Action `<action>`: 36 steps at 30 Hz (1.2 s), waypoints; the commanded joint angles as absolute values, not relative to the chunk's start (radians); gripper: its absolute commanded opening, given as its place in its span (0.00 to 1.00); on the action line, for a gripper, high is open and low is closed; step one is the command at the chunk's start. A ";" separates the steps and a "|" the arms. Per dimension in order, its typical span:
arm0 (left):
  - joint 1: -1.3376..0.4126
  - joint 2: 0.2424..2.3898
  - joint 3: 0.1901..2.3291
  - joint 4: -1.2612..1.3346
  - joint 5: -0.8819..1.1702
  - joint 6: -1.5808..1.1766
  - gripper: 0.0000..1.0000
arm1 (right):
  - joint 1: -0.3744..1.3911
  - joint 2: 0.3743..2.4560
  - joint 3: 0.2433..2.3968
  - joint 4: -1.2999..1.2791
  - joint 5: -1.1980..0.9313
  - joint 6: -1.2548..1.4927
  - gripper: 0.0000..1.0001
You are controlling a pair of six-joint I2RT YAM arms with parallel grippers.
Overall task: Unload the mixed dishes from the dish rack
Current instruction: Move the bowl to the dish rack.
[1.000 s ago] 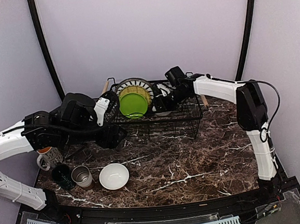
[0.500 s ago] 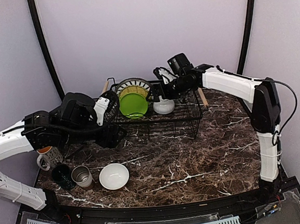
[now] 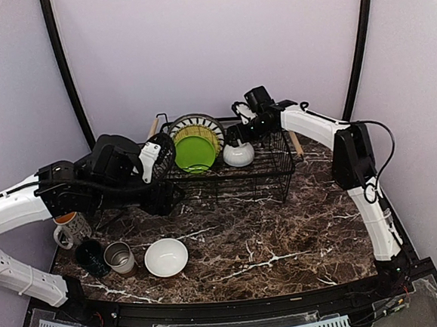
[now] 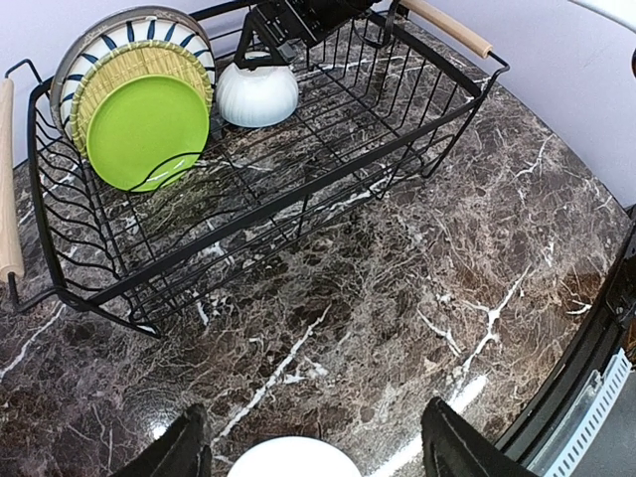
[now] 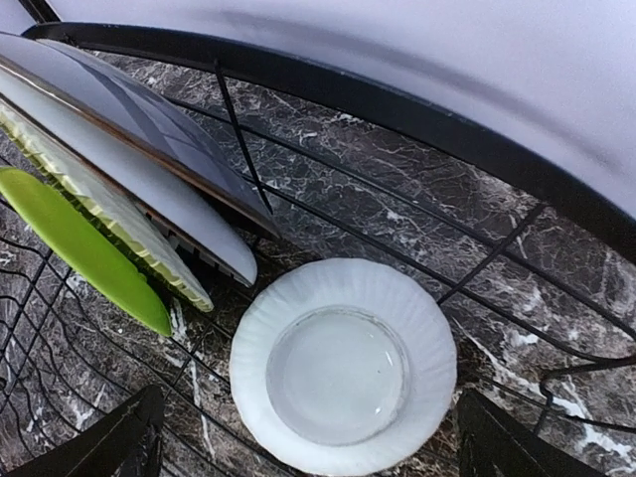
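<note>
The black wire dish rack point(image 3: 280, 175) stands at the back of the table. It holds a lime-green plate point(image 3: 195, 153), a yellow plate and a grey striped plate upright behind it, and an upside-down white bowl point(image 3: 238, 155). My right gripper point(image 3: 240, 134) hangs open just above that bowl point(image 5: 343, 363), one finger on each side, not touching it. My left gripper point(image 3: 163, 200) is open and empty above the table in front of the rack's left end. A white bowl point(image 4: 293, 459) lies below it between the fingers.
At the front left of the table stand a pale mug point(image 3: 71, 230), a dark green mug point(image 3: 89, 257), a steel cup point(image 3: 120, 257) and a white bowl point(image 3: 166, 257). The rack's wooden handles point(image 4: 447, 25) line its short sides. Purple walls close in behind.
My right gripper has moved level over the rack, uncovering more of the white bowl, which stays in the rack. The left arm has not moved.
</note>
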State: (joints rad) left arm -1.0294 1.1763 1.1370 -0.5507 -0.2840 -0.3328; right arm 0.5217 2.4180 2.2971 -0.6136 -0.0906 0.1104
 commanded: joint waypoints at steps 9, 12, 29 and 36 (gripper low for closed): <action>-1.004 1.200 1.146 -0.554 -0.232 -0.339 0.72 | 0.480 2.539 2.361 -0.506 -0.314 0.122 0.99; -0.996 1.200 1.143 -0.550 -0.221 -0.340 0.73 | 0.480 2.515 2.294 -0.498 -0.428 0.123 0.94; -0.977 1.196 1.135 -0.520 -0.183 -0.339 0.74 | 0.561 2.189 1.858 -0.412 -0.663 0.300 0.87; -0.978 1.190 1.127 -0.516 -0.172 -0.342 0.74 | 0.539 2.138 1.800 -0.440 -0.460 0.562 0.99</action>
